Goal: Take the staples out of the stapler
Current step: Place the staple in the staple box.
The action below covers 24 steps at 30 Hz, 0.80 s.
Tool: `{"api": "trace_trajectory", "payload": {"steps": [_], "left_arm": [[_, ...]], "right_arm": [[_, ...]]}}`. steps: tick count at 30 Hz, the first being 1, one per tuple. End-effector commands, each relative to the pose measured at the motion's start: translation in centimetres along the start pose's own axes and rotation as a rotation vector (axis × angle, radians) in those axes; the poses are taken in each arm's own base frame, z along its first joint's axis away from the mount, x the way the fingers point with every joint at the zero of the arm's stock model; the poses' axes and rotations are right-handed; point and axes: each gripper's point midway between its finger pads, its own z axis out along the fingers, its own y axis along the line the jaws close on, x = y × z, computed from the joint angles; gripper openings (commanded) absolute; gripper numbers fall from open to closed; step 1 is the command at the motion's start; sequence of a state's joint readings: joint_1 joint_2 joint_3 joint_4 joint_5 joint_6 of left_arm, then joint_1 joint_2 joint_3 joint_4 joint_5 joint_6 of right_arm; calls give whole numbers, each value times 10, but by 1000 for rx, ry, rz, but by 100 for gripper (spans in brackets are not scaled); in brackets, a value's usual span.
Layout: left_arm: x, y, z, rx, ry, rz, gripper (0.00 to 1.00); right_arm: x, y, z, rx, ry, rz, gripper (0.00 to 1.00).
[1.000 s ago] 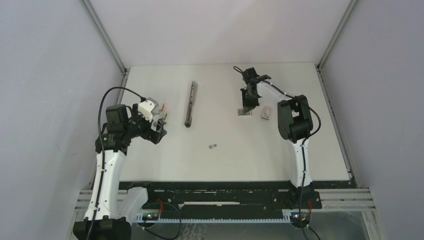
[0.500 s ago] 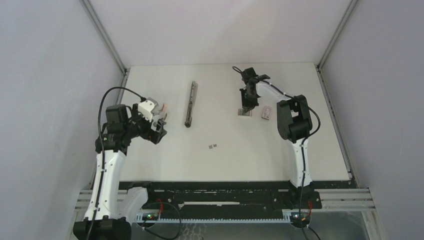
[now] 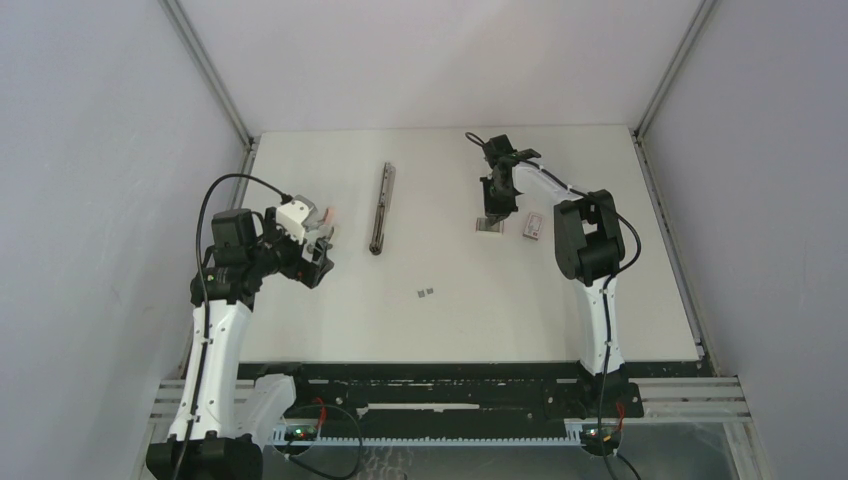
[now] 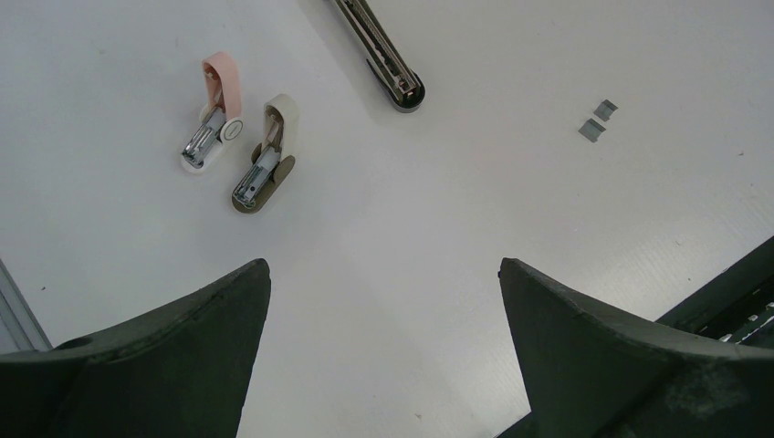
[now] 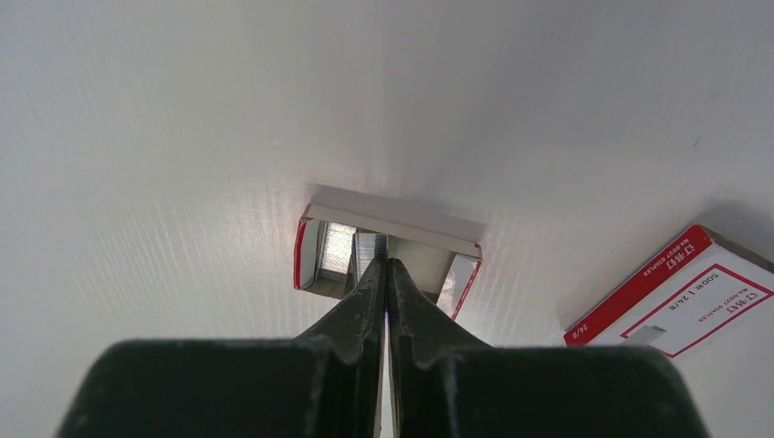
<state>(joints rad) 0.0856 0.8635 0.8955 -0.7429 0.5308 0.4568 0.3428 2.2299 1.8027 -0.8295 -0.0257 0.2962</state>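
The stapler [image 3: 381,208] lies unfolded into one long thin bar at the table's middle left; its near end shows in the left wrist view [image 4: 391,75]. Two tiny loose staples [image 3: 425,293] lie on the table nearer me, also in the left wrist view [image 4: 597,120]. My left gripper [image 3: 318,250] hangs open and empty above the table [image 4: 383,265]. My right gripper [image 3: 492,210] is shut [image 5: 385,260], its tips inside a small open red-and-white box [image 5: 392,219]. A thin silver strip of staples [image 5: 367,245] sits at the tips.
A closed red-and-white staple box [image 3: 534,226] lies right of the open one [image 5: 694,292]. A pink mini stapler [image 4: 214,109] and a beige one [image 4: 269,151] lie near the left gripper. The table's left edge rail is close to the left arm.
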Motion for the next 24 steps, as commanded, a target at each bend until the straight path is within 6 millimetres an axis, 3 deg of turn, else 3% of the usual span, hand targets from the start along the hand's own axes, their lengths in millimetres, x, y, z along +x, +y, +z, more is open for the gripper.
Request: {"api": "trace_trajectory", "payload": {"steps": [1,24], "left_arm": [[5,-1,4,14,-5,11,100],[5,0,5,10,-2,7,100]], "right_arm": [[-11,8,-12,-28,-47,23,0],[-9,6,-17,-39,-53,61,0]]}}
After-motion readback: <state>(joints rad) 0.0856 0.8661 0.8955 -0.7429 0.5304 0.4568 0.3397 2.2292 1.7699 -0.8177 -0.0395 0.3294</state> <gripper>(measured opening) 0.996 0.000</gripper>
